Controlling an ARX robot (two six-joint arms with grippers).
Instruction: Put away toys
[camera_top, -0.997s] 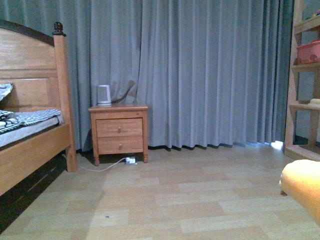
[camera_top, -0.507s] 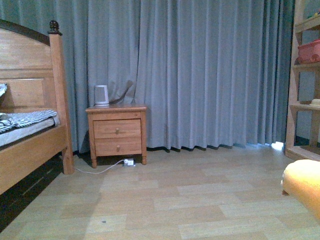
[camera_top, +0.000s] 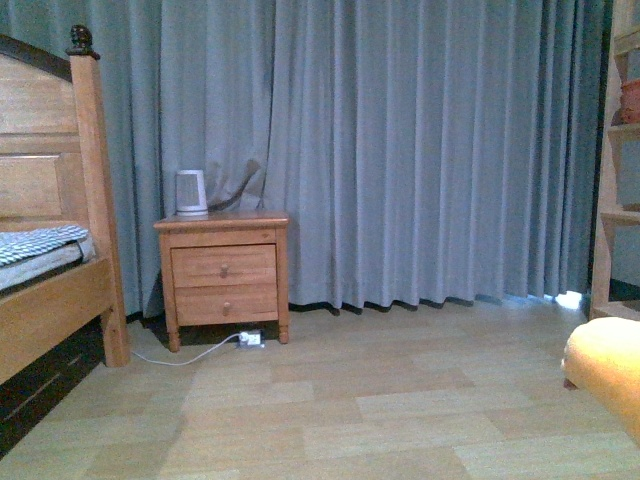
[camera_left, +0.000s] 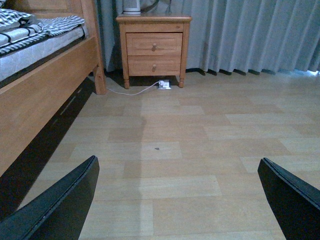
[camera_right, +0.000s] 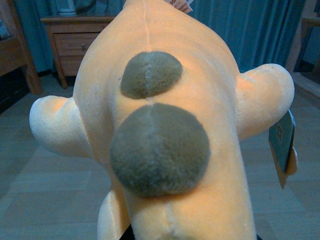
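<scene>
The orange-yellow plush animal (camera_right: 165, 115) fills the right wrist view, held up off the floor, with two olive-brown round patches on it and a blue tag hanging at one side. My right gripper is shut on the plush animal, and its fingers are hidden under the soft body. In the front view only a corner of the plush animal (camera_top: 608, 375) shows at the lower right edge. My left gripper (camera_left: 180, 200) hangs open over the bare wood floor, its two dark fingers (camera_left: 60, 210) far apart with nothing between them.
A wooden nightstand (camera_top: 222, 272) with a white speaker (camera_top: 191, 191) stands against the grey curtain (camera_top: 420, 150). A power strip and cable (camera_top: 250, 340) lie on the floor by it. A wooden bed (camera_top: 50, 260) is at the left, a wooden shelf unit (camera_top: 618, 200) at the right.
The front view has moved in closer: bed and nightstand have slid left in the picture, the shelf right. The plush animal keeps its place at the lower right edge.
</scene>
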